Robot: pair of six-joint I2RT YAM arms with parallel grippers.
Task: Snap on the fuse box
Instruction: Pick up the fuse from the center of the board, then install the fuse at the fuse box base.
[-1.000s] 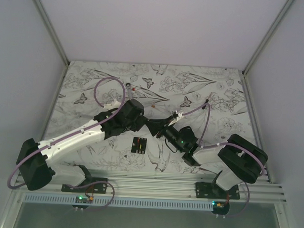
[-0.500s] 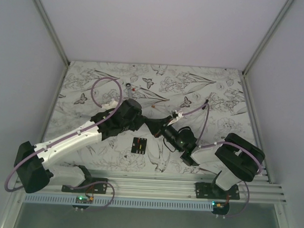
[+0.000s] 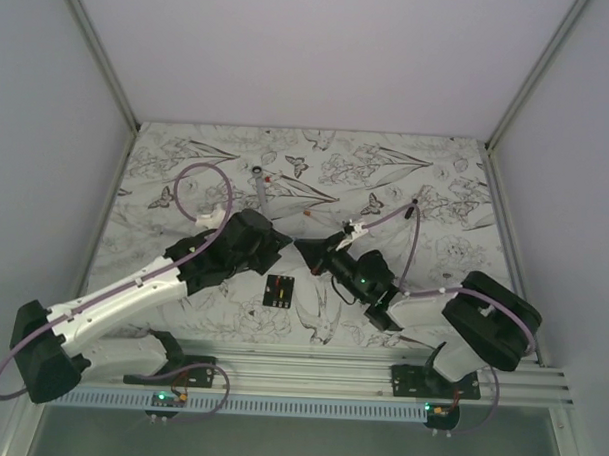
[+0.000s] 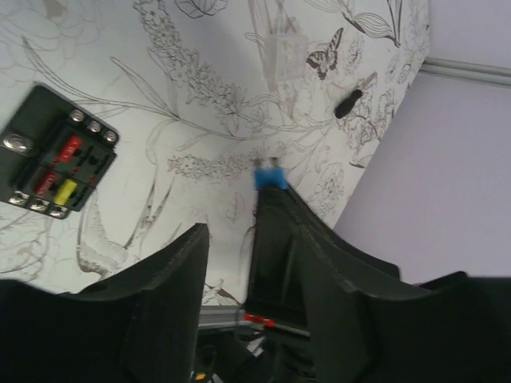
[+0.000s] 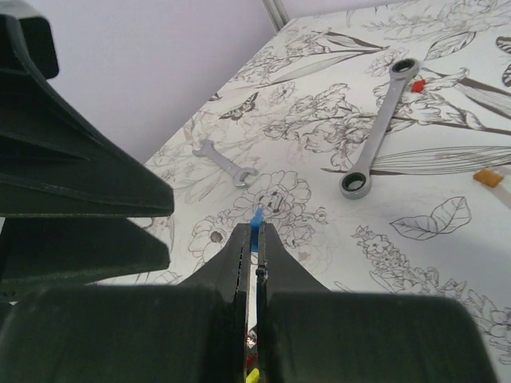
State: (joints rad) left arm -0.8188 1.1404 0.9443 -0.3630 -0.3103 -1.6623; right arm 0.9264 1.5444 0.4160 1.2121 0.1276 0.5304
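Small black rectangular plastic fuse box (image 4: 54,163) lying flat on the white desk (image 3: 446,193) printed with line-drawn flowers and butterflies. In the top view, just nearward of both sets of jaws and touched by neither. Matte housing with round silver studs along two edges. In its slots, two red fuses and one yellow, clear only from the left wrist; from above, mere coloured specks.

Left jaws apart, thick matte black wedges, holding nothing. Right jaws pressed together on a thin translucent blue blade fuse (image 5: 257,220), poking out past the jaw tips, raised off the desk, close beside the left jaws.

Beyond the right jaws, sharp only from the right wrist: long shiny silver ratcheting wrench (image 5: 382,128) with a ring at each end, short silver open-ended spanner (image 5: 225,164), tiny orange fuse (image 5: 489,178) and small red piece (image 5: 415,86). All loose on the desk, well apart from the fuse box.

Small black oblong piece (image 4: 348,104) far beyond the left jaws, near the desk's edge.
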